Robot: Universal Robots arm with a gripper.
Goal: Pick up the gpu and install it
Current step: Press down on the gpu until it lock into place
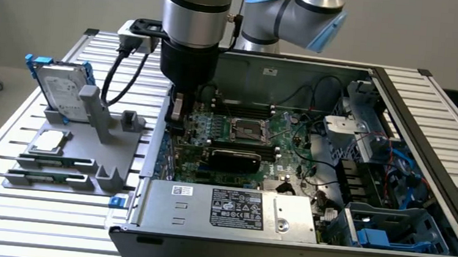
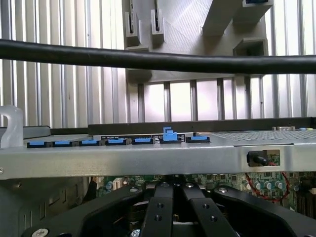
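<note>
A: Exterior view first. Where's the gripper?

B: Down inside the open case, at the exterior view's left edge of the board, close to the case wall there. The arm comes straight down onto it.

A: And the jaws?

B: Pressed together. In the wrist view the two black fingers meet at the middle, and I can't make out anything between them.

A: So where's the gpu?

B: It stands on edge on the board, just in front of the socket and the memory slots. Its black shroud faces the camera. The gripper is near the card's end toward the case wall, a little behind it. I can't tell whether they touch.

A: What else does the wrist view give?

B: The case's metal wall runs across, with a row of blue clips along its top. One clip sticks up higher than the rest. A black cable crosses above.

A: Outside the case?

B: A grey fixture sits on the slatted table at the exterior view's left. It holds a drive upright in a blue frame and a chip lying flat.
</note>
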